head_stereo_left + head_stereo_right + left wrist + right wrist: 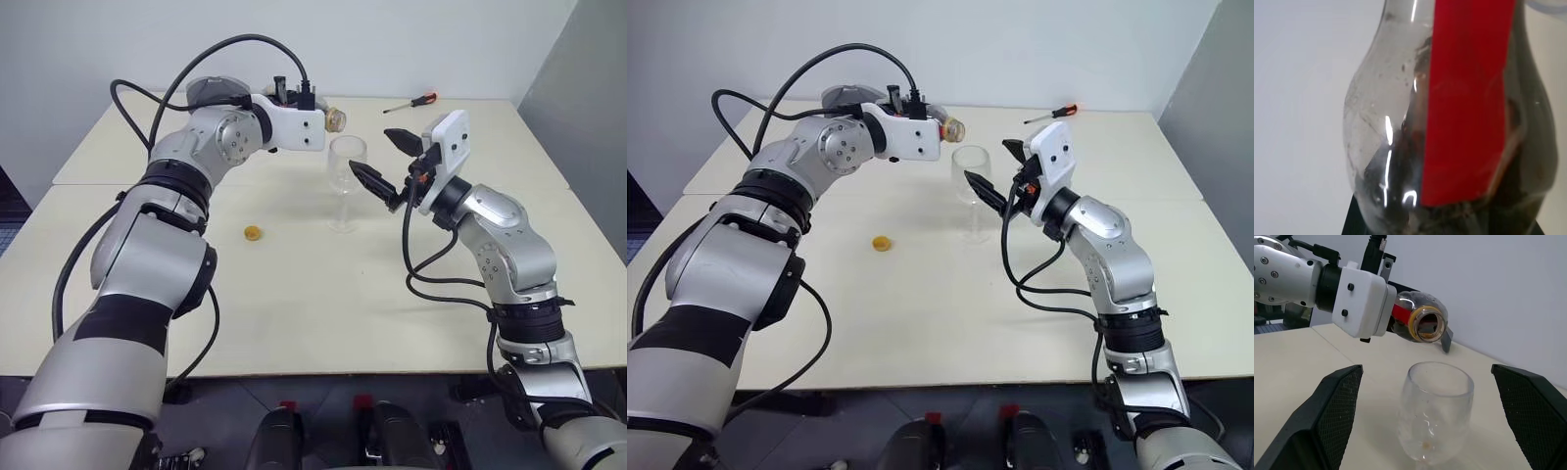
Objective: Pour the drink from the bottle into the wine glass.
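Nearest the camera, the right claw point(1430, 421) stood wide open and empty beside the wine glass point(346, 183), mid-counter. Behind it, the left claw point(921, 116) gripped the uncapped bottle point(1420, 319) level; pouring had not begun, needing further tilt over the bowl.

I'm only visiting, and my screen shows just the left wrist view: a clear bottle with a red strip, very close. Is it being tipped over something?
Observer: Yes. The left gripper holds the bottle on its side, with its open mouth near the rim of a wine glass.
Operator: So the cap is off?
Observer: Yes, a small yellow cap lies on the table, to the left of the glass.
Operator: What's the other arm doing?
Observer: The right gripper is open and points at the glass. It has a finger on either side and isn't touching it.
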Controlling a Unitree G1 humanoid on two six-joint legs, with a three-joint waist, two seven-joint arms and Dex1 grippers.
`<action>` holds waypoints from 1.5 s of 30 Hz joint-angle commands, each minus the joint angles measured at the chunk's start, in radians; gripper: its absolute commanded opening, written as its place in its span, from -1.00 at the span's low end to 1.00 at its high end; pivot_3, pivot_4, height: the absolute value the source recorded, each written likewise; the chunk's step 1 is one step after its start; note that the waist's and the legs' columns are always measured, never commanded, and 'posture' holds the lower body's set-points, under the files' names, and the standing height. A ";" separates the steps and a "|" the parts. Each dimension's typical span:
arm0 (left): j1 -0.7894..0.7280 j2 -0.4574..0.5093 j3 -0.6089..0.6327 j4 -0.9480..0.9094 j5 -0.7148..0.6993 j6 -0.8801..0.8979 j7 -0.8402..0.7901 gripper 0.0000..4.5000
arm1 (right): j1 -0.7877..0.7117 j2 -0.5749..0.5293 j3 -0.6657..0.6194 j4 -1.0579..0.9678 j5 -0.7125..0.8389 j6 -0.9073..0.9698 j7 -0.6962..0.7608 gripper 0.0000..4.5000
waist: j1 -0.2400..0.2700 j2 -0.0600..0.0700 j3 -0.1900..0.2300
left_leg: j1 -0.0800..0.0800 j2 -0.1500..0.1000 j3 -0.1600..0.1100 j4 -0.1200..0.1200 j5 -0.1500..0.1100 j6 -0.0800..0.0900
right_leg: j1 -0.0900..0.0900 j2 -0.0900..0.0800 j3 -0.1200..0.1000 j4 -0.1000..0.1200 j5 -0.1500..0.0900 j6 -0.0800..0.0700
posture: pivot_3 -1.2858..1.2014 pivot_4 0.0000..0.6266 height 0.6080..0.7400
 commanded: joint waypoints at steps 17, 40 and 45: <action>-0.063 0.010 -0.002 -0.002 0.017 0.012 0.040 -0.53 | 0.030 0.009 -0.015 -0.104 0.021 0.048 -0.022 1.00 | 0.000 0.000 0.000 | 0.000 0.000 0.000 0.001 0.000 0.001 | 0.000 0.000 0.001 0.000 0.000 0.000 | 0.03 -0.52 1.00; -0.074 0.019 -0.034 0.003 0.054 0.021 0.067 -0.53 | 0.028 0.021 -0.016 -0.097 0.020 0.062 -0.016 1.00 | 0.000 0.000 0.000 | 0.000 0.000 0.000 0.001 0.000 0.001 | 0.000 0.000 0.001 0.001 0.000 0.000 | 0.03 -0.52 1.00; -0.078 0.021 -0.045 0.004 0.068 0.022 0.077 -0.53 | 0.030 0.022 -0.016 -0.098 0.020 0.063 -0.017 1.00 | 0.000 0.000 0.000 | 0.000 0.000 0.000 0.001 0.000 0.001 | 0.000 0.000 0.001 0.000 0.000 0.000 | 0.03 -0.52 1.00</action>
